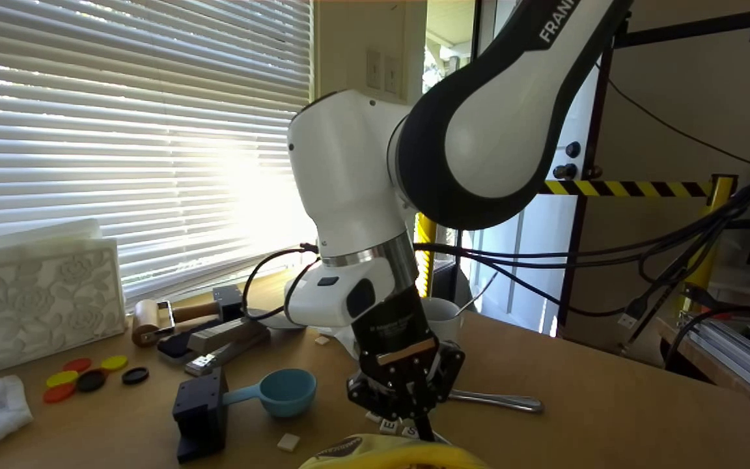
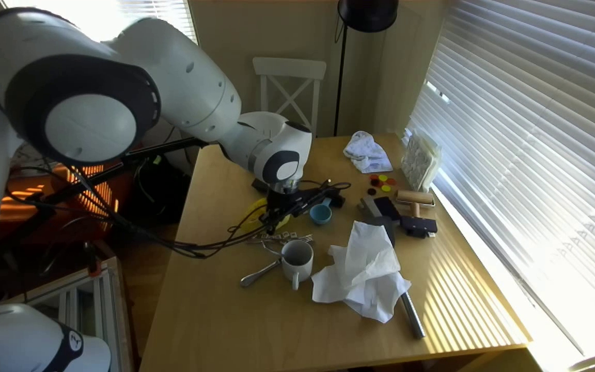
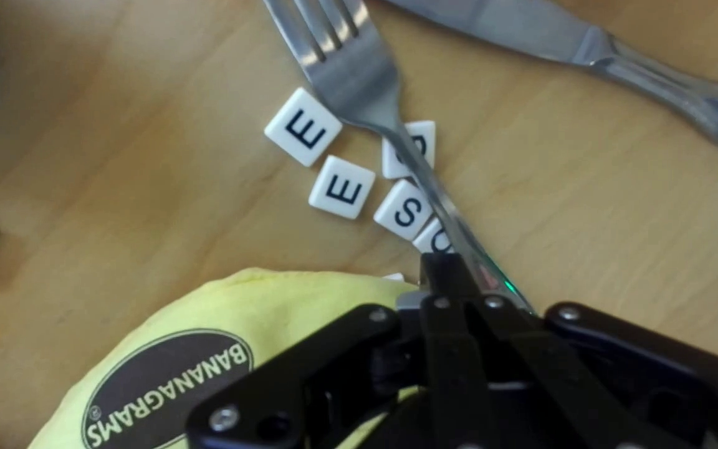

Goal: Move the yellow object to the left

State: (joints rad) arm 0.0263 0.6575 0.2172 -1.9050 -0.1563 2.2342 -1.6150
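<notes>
In the wrist view, the gripper (image 3: pixel 446 268) is pointing downward, its jaws standing together with nothing showing between them. The yellow pouch (image 3: pixel 259 349) is lying on the table (image 3: pixel 147 206), partly beneath the gripper; the views are not settling whether the two are touching. The cloth is looking soft, so a sideways push could be bunching it, or the tip could be riding over it, instead of sliding it left. Just past the pouch, a fork (image 3: pixel 365 87) is lying across letter tiles (image 3: pixel 341 187), its handle running just beside the gripper; a low sweep could be hooking it and scattering the tiles. Farther out, a blue cup (image 1: pixel 287 391) and a black block (image 1: pixel 199 417) are sitting where a push could be striking them, depending on whose left is meant. Beyond the fork, a mug (image 2: pixel 297 266) is standing with a utensil (image 1: pixel 478 295) leaning from it; black cables (image 1: pixel 739 198) drooping nearby could be snagging that. The arm (image 1: pixel 486 156) is slanting down from a high elbow, its wrist bending so that the gripper is hanging slightly tilted.
</notes>
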